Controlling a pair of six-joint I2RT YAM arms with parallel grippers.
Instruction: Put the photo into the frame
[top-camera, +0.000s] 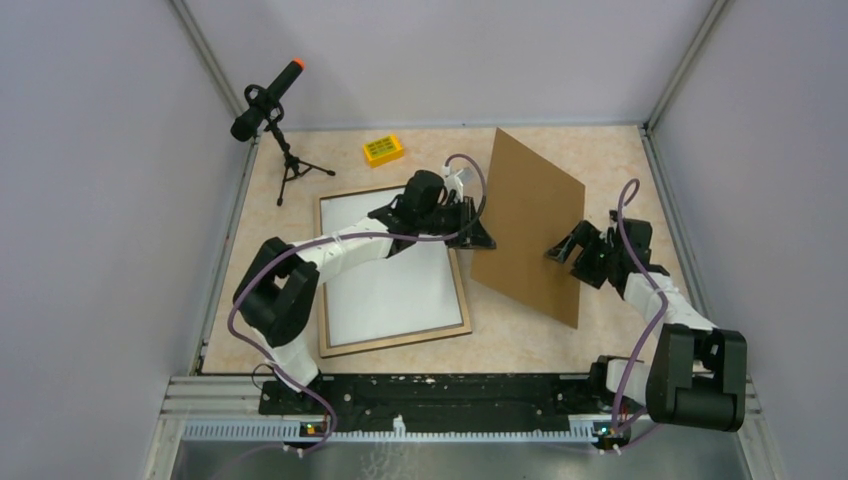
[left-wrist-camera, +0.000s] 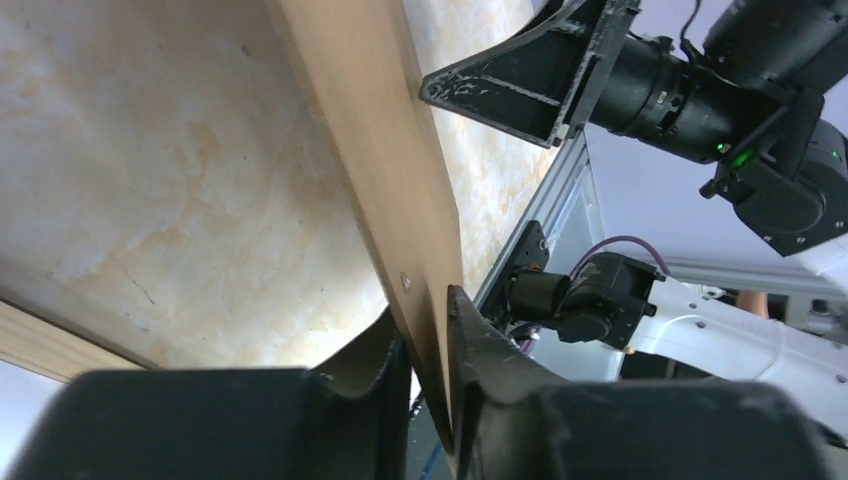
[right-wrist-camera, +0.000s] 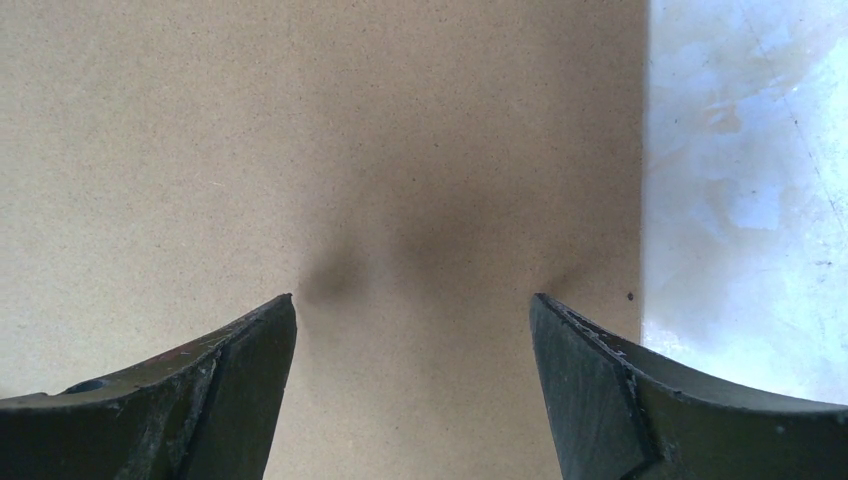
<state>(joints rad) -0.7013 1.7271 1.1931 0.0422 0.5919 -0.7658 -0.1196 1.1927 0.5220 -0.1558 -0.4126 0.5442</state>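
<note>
My left gripper (left-wrist-camera: 430, 372) is clenched on the edge of the brown board (top-camera: 530, 225), holding it tilted up off the counter (top-camera: 612, 160). My right gripper (right-wrist-camera: 410, 300) is spread wide and empty, hovering close over the board's face. The photo (top-camera: 395, 285) lies white side up inside the frame (top-camera: 464, 295), flat on the counter, left of the board. The left arm stretches across the frame, and the right arm bends in from the right.

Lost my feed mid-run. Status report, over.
Left gripper shut on backing board edge, board tilted up. Right gripper open, facing board. Photo white side up inside frame. Backing not yet on frame.
</note>
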